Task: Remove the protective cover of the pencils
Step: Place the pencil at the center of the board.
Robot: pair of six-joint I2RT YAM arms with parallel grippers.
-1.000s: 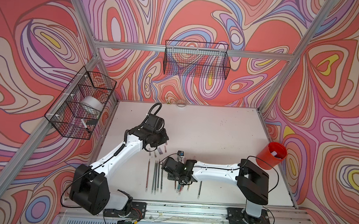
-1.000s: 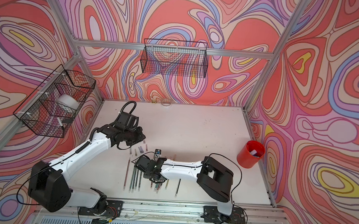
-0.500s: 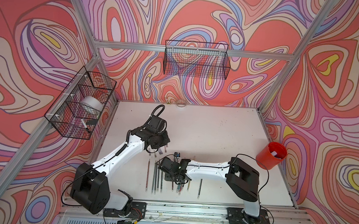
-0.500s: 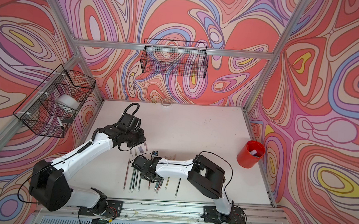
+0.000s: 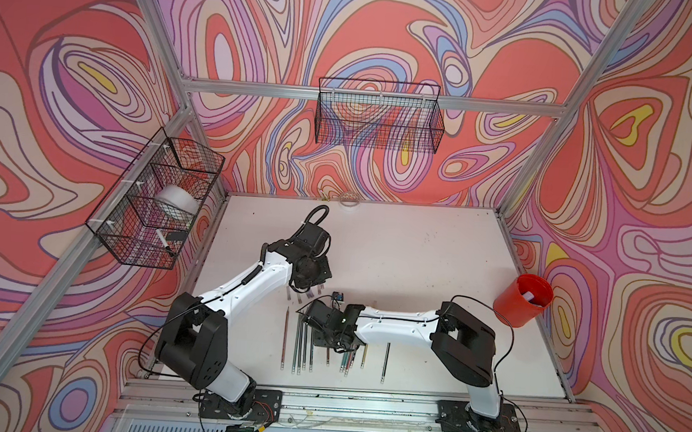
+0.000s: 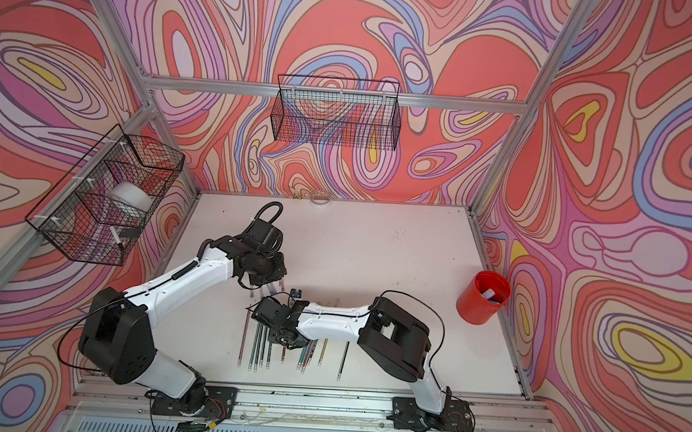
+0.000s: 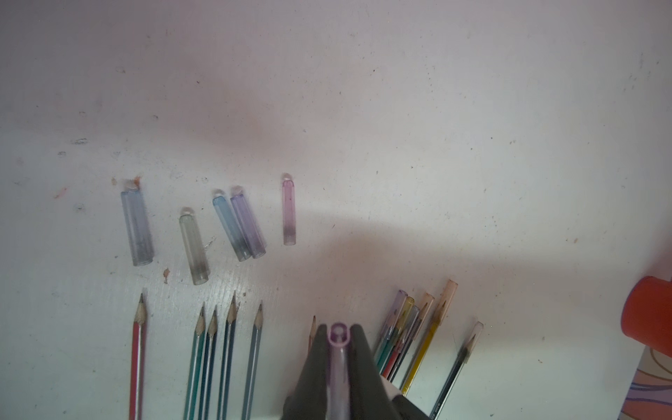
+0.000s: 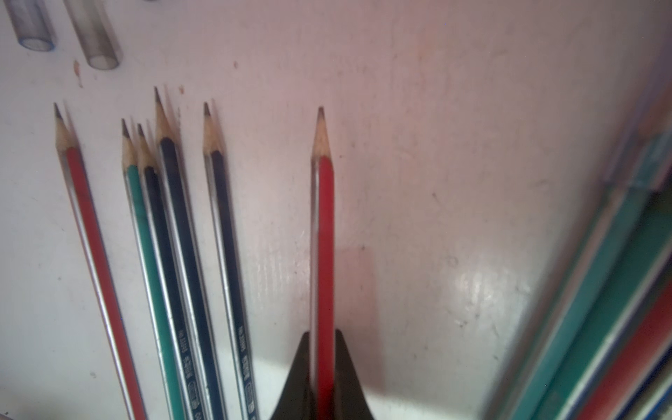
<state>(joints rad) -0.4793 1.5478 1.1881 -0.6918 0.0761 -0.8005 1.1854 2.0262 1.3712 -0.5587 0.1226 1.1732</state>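
Left gripper (image 7: 338, 330): jaws pinched tight on a lavender cover (image 7: 338, 360). The tube runs lengthwise between the fingers (image 7: 315, 367), and its rounded closed end pokes just past the tips.

Right gripper (image 8: 323, 334): jaws closed on a red pencil (image 8: 325, 236). The barrel is clamped between the fingers (image 8: 296, 374), and the bare sharpened point reaches well ahead of the tips, over the white table (image 8: 472, 145).

Ahead of the left fingertips and well apart from them, I count five loose covers (image 7: 194, 249) lying flat on the table. They are bluish-grey, grey, blue and violet (those last two touching side by side), and pink. The pink one lies closest to the line of the fingers.

On the left arm's side of the fingers lie five bare pencils (image 7: 225, 356), roughly parallel, points toward the loose covers.

Just beside the fingers on the opposite side is a bunch of capped pencils (image 7: 403, 338), crowded and overlapping. One more capped pencil lies a little apart from the bunch.

A red cup (image 7: 647, 316) stands well beyond that bunch, at the edge of the left wrist view.
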